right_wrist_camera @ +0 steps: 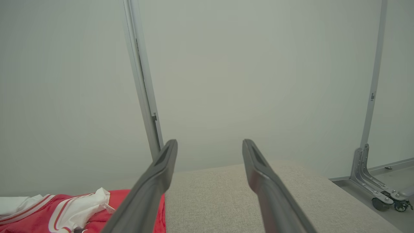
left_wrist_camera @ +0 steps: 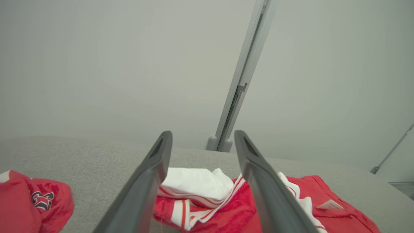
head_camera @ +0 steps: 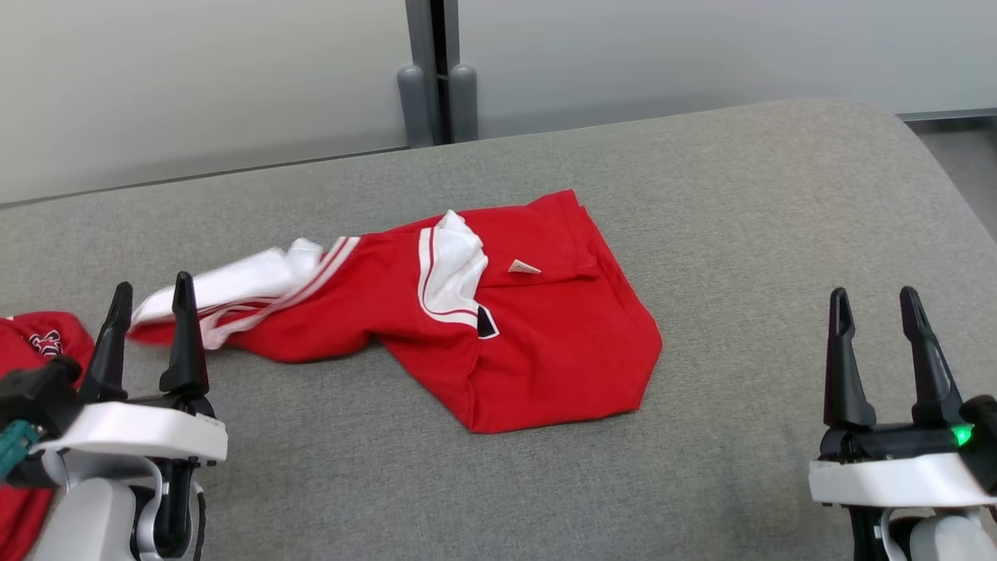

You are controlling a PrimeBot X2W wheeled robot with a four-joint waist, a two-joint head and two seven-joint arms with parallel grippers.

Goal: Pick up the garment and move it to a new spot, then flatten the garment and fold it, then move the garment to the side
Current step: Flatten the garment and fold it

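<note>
The grey fabric-topped table (head_camera: pixel 779 234) has bare room across its right half and along the near edge. The red-and-white garment (head_camera: pixel 498 327) lies crumpled mid-table with its long axis running left to right, white sleeve end toward the left edge. The left tool (head_camera: pixel 153 282), fingers apart and empty, is just beside that sleeve end. The right tool (head_camera: pixel 873 291), also apart and empty, is well clear of the garment. Another red cloth (head_camera: pixel 39 343) lies at the left edge.

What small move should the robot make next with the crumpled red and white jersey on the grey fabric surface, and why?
Probably reach the open, empty left gripper forward to the bunched white end just beyond it and draw it flat: the red and white jersey lies crumpled on the grey fabric surface.
</note>
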